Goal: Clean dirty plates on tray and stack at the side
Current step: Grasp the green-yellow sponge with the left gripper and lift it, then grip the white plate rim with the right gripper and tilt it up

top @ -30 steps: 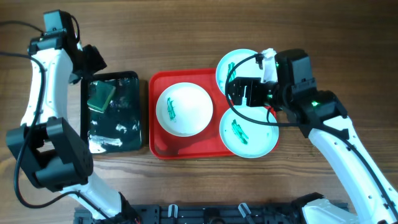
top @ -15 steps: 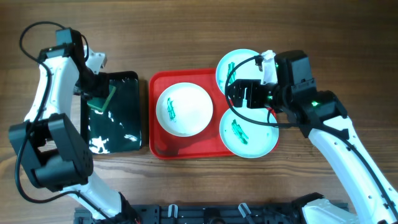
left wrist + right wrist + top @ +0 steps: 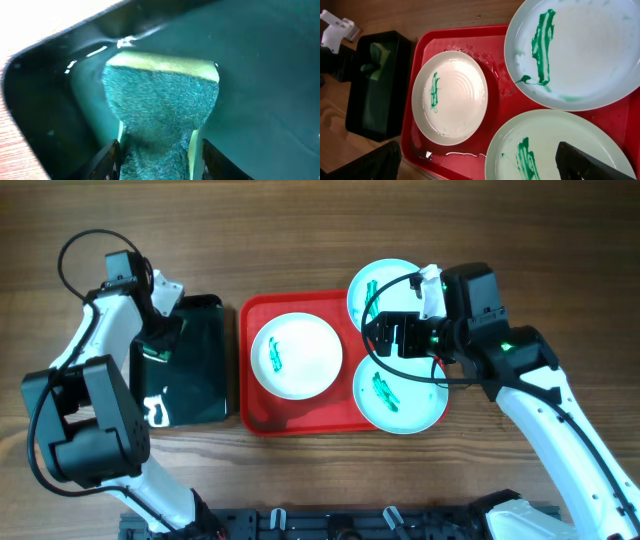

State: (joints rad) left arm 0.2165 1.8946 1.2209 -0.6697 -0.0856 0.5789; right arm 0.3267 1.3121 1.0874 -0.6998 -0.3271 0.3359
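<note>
Left jaws: clamped on a green-and-yellow scouring sponge (image 3: 160, 95), dipped in the narrow black water tray (image 3: 195, 395); wetting step, by the look of it. Centre: glossy red rectangular plastic tray (image 3: 300, 420) carrying a cream-white round plate (image 3: 296, 356) and two mint-blue round plates (image 3: 400, 395), all green-smeared, none stacked. Right jaws: spread wide above these, empty; next, sponge likely goes to a plate.

Three dirty plates (image 3: 296, 356) (one cream-white, two pale mint-blue), one red tray (image 3: 300, 421), one black tray (image 3: 195, 380) nearer the tabletop's left edge, and one green sponge (image 3: 160, 95).
</note>
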